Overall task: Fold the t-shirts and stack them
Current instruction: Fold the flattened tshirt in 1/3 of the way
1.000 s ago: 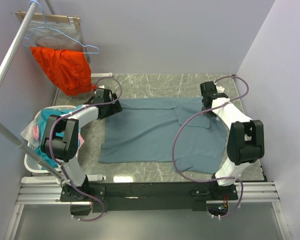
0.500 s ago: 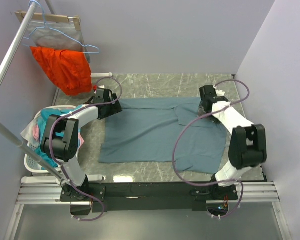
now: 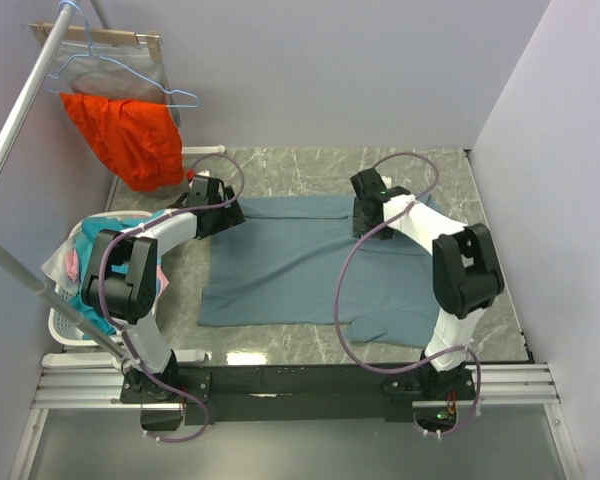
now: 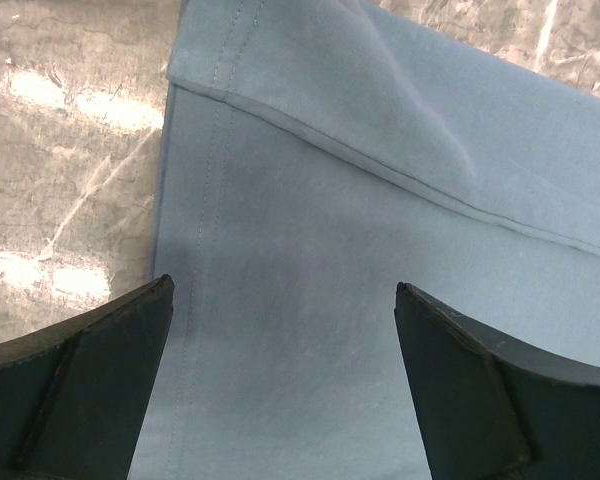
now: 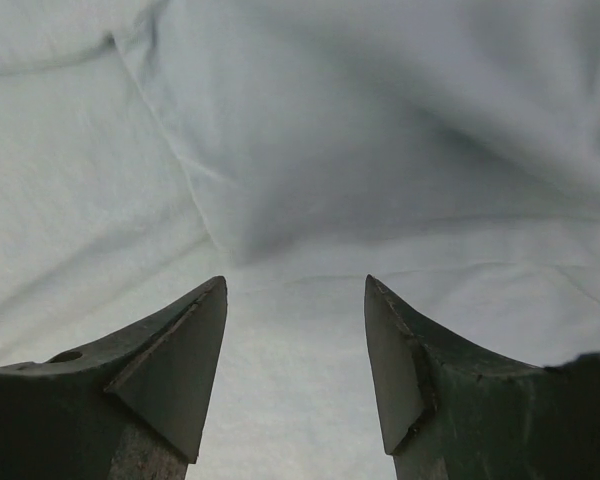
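A slate-blue t-shirt [image 3: 290, 270] lies spread on the marble table [image 3: 310, 170], with its right part folded inward. My left gripper [image 3: 228, 213] hovers over the shirt's far left corner. In the left wrist view it [image 4: 283, 290] stands wide open above the cloth [image 4: 380, 200], a stitched hem running beside its left finger. My right gripper [image 3: 364, 212] is over the far middle of the shirt. In the right wrist view it [image 5: 295, 282] is open just above rumpled cloth [image 5: 380, 130], with nothing between its fingers.
A bright orange garment [image 3: 125, 135] hangs from a hanger on the rail at the back left. A white laundry basket [image 3: 65, 325] with mixed clothes stands off the table's left edge. Walls close in the back and right.
My right gripper opened, letting go of the shirt near its far right corner, and swung left to the far middle. The left arm has stayed still.
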`<state>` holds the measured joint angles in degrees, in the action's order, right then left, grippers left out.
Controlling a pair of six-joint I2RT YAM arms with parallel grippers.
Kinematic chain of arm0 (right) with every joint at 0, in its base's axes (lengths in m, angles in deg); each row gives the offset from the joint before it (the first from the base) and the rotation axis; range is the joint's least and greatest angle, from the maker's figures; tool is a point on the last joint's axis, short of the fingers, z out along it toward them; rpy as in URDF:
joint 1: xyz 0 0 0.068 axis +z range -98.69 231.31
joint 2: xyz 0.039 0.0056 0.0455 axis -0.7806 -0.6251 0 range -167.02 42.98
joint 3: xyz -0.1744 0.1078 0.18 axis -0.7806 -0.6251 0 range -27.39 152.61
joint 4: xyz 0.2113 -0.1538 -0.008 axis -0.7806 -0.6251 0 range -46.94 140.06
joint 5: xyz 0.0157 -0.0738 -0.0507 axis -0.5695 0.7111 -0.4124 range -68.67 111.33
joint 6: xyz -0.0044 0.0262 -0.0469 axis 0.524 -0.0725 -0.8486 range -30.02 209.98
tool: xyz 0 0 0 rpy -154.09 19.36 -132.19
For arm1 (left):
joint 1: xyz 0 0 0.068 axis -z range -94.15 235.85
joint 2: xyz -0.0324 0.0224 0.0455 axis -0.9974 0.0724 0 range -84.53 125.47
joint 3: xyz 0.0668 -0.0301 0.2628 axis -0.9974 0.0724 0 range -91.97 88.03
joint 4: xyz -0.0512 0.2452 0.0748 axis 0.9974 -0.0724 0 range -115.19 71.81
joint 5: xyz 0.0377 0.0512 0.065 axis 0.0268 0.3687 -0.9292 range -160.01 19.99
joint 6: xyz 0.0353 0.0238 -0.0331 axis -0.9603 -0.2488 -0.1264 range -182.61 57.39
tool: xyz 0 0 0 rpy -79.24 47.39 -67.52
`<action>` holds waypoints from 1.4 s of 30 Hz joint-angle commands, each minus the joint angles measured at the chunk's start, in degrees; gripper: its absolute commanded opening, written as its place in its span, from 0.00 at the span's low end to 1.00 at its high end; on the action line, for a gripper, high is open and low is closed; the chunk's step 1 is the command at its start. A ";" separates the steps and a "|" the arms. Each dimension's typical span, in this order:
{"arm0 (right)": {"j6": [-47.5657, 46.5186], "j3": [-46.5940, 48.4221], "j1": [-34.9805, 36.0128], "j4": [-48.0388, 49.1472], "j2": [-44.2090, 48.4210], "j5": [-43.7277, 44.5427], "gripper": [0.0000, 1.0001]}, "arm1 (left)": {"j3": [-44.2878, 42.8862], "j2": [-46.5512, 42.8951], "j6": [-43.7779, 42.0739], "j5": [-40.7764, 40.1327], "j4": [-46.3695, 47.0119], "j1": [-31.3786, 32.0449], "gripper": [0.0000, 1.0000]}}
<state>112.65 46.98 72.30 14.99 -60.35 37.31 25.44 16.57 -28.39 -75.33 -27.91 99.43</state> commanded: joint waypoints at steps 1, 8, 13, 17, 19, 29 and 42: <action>-1.41 3.59 1.68 0.62 -3.01 -1.31 0.63 | -1.66 -0.11 0.41 0.31 0.75 0.39 0.98; -1.76 4.12 2.91 1.23 -6.88 -1.57 0.62 | -2.01 0.41 0.32 0.14 0.58 0.39 0.97; -1.50 5.35 3.09 0.62 -9.52 0.71 0.55 | -1.92 0.41 0.15 -0.30 0.31 0.30 0.97; -1.32 6.23 3.09 -0.09 -10.84 2.90 0.46 | -1.84 0.41 0.15 -0.65 0.40 0.39 0.97; -1.32 5.97 3.09 0.09 -10.49 3.43 0.37 | -1.92 0.41 0.15 -0.74 0.22 0.30 0.97; -1.67 5.79 3.09 -0.52 -6.98 4.75 0.01 | -1.93 0.85 0.15 -0.74 0.22 0.30 0.98; 0.08 -0.71 6.16 -1.85 0.76 0.63 0.00 | -2.98 0.50 0.24 -1.88 -0.57 0.39 0.98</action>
<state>111.36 49.21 76.61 13.96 -62.34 39.50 24.94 17.64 -28.37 -75.94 -28.81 99.45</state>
